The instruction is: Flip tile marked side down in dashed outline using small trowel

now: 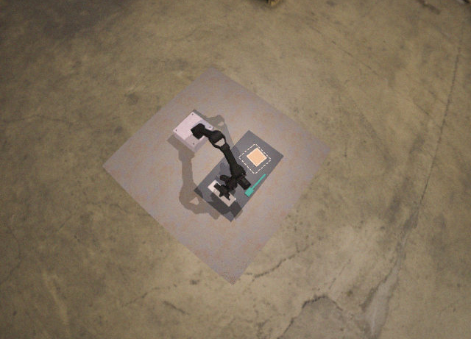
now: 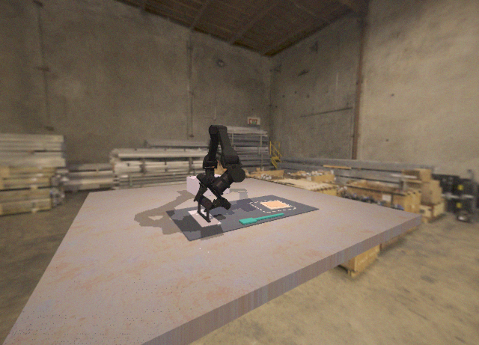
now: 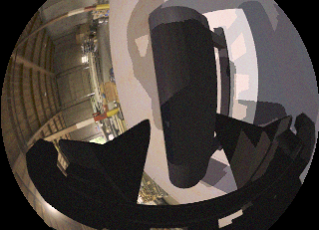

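The trowel has a white flat blade (image 1: pixel 230 201) (image 2: pixel 215 221) (image 3: pixel 244 83) and a black bar handle (image 3: pixel 181 91). The blade lies on the dark mat (image 1: pixel 249 135) (image 2: pixel 306 208), at the end away from the outline. My gripper (image 1: pixel 227 187) (image 2: pixel 212 202) (image 3: pixel 181 120) is over the trowel, its fingers open on either side of the handle, with gaps showing in the wrist view. The tile (image 1: pixel 256 156) (image 2: pixel 275 204) lies flat inside the dashed outline, its orange face with a pale border up. No mark shows on that face. Its underside is hidden.
A teal flat tool (image 1: pixel 249 192) (image 2: pixel 247 220) with a thin handle lies along the mat's edge, between trowel and tile. The arm's pale base block (image 1: pixel 186 126) (image 2: pixel 191 184) stands behind the mat on the table (image 1: pixel 235 251) (image 2: pixel 154 279).
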You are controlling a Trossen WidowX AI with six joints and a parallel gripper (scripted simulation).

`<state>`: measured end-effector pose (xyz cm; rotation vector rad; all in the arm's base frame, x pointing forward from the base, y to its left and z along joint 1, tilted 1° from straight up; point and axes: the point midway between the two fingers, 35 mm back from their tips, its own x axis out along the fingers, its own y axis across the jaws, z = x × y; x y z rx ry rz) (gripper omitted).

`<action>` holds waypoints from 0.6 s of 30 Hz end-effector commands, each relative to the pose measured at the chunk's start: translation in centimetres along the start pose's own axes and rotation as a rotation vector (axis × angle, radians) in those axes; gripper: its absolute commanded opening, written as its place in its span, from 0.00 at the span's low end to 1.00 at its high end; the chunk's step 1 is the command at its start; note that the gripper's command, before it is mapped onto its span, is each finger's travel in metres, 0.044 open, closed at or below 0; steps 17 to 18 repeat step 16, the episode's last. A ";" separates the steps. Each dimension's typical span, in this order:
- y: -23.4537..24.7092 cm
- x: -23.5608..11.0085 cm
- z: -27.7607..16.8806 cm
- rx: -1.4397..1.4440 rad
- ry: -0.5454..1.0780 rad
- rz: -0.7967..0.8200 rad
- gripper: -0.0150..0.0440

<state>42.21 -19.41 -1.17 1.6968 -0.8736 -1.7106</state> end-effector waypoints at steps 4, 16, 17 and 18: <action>-0.1 -4.6 -0.2 0.000 0.009 -0.001 0.76; 5.8 -11.7 5.0 0.003 0.012 -0.006 0.76; 5.8 -11.7 5.0 0.003 0.012 -0.006 0.76; 5.8 -11.7 5.0 0.003 0.012 -0.006 0.76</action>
